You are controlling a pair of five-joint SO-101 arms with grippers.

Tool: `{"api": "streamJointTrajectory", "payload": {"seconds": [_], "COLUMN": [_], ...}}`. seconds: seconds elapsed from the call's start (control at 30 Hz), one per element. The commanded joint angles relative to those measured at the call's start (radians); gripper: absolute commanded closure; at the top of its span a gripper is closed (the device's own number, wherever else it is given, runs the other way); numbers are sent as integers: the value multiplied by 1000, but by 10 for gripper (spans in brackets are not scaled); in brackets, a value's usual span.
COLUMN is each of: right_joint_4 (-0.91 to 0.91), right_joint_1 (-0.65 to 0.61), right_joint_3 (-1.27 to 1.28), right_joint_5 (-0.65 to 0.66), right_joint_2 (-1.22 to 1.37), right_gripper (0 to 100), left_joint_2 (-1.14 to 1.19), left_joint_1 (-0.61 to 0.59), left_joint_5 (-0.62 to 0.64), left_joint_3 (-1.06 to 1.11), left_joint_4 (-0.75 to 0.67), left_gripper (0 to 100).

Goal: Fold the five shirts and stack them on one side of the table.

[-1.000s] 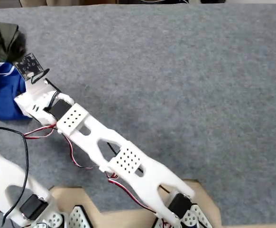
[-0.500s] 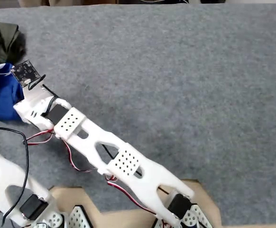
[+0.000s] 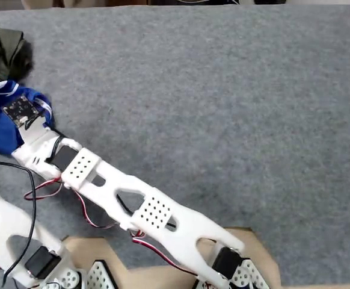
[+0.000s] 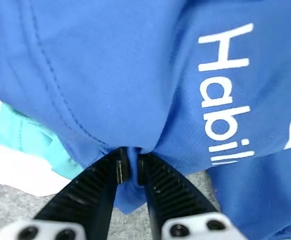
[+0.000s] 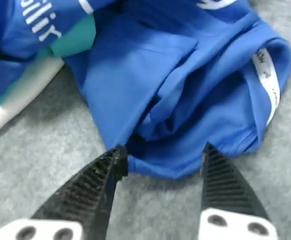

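Grey tabletop (image 3: 223,90) — our left tool (image 4: 133,165) pinches the shirt (image 4: 110,75), right tool (image 5: 163,152) spread; that thin pinch could slip, we judge.

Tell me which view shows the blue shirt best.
Right wrist view: the shirt shows its folds, collar label and edge on the table, between the open right end effector. Left wrist view shows cloth pinched in the left end effector; high view, a corner beside an arm.
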Motion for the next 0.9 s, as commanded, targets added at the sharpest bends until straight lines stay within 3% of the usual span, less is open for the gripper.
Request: {"api": "streamJointTrajectory", "payload": {"seconds": [0.0, 0.13, 0.37, 0.67, 0.77, 0.87], "right_joint_4": [-58, -103, -40, 305, 273, 138], "right_joint_1": [-4, 12, 62, 119, 119, 114], "right_joint_3": [-28, -36, -151, -461, -433, -367], "right_joint_5": [-2, 0, -2, 0, 14, 37], "right_joint_2": [-7, 38, 58, 65, 81, 119], "right_gripper": [852, 996, 993, 991, 982, 877], "left_joint_2": [-53, -53, -53, -54, -54, -54], "left_joint_1": [-14, -14, -14, 9, 34, 51], "left_joint_5": [2, 2, 2, 2, 2, 3], "left_joint_3": [-5, -5, -9, -11, -11, -5], "left_joint_4": [11, 11, 11, 11, 11, 11], "left_gripper": [976, 976, 976, 976, 976, 976]}}
